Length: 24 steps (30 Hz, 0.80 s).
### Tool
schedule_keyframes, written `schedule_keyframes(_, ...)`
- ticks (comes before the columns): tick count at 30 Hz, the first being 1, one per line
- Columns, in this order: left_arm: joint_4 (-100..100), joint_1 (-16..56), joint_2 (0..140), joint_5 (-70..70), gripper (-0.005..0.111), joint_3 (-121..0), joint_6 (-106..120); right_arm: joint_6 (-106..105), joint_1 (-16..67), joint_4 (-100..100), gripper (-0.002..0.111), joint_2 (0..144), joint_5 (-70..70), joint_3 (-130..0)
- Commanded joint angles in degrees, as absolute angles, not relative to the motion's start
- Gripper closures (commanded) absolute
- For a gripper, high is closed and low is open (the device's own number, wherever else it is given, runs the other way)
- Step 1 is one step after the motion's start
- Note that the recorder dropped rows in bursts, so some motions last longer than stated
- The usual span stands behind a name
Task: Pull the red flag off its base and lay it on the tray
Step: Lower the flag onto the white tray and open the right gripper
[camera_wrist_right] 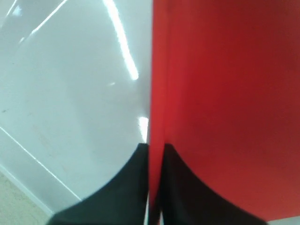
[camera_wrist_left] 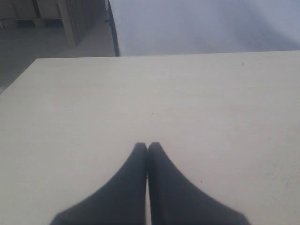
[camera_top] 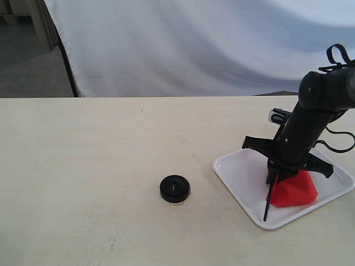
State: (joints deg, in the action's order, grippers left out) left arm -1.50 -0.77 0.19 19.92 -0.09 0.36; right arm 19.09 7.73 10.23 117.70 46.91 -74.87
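Observation:
The glossy white tray point(camera_top: 236, 172) lies at the right of the table. My right gripper point(camera_top: 275, 178) hangs over it, slightly open at the red flag point(camera_top: 294, 191), whose cloth bunches on the tray floor. The flag's thin black pole end point(camera_top: 267, 206) slants down toward the tray's near rim. In the right wrist view the red flag point(camera_wrist_right: 225, 93) fills one side, at my right gripper point(camera_wrist_right: 154, 149) fingers, over the white tray point(camera_wrist_right: 70, 103). The round black base point(camera_top: 175, 188) sits alone mid-table, its hole bare. My left gripper point(camera_wrist_left: 147, 146) is shut on nothing above bare tabletop.
A white cloth backdrop point(camera_top: 194, 44) hangs behind the table's far edge. The pale tabletop point(camera_top: 83, 166) stretches left of the base. Black cables point(camera_top: 338, 138) loop off the right arm.

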Motion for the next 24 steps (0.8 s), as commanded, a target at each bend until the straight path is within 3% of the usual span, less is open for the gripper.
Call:
schedule_keyframes(1,-1.65,-0.61,0.00,19.66,0.107,0.00,0.00,17.77,7.48,11.09,0.074,117.69,47.00,-75.22)
schedule_keyframes(3,-1.65,-0.61,0.00,19.66,0.107,0.00,0.00,17.77,7.48,11.09,0.057,117.69,47.00,-75.22)
schedule_keyframes(5,-1.65,-0.61,0.00,19.66,0.107,0.00,0.00,17.63,7.48,11.09,0.047,117.69,47.18,-75.22)
schedule_keyframes(16,-1.65,-0.61,0.00,19.66,0.107,0.00,0.00,15.10,7.48,9.83,0.046,115.16,52.56,-75.22)
schedule_keyframes(20,-1.65,-0.61,0.00,19.66,0.107,0.00,0.00,14.95,7.48,9.60,0.057,112.70,53.33,-75.22)
schedule_keyframes(24,-1.65,-0.61,0.00,19.66,0.107,0.00,0.00,14.78,7.48,8.44,0.085,110.12,52.69,-75.22)
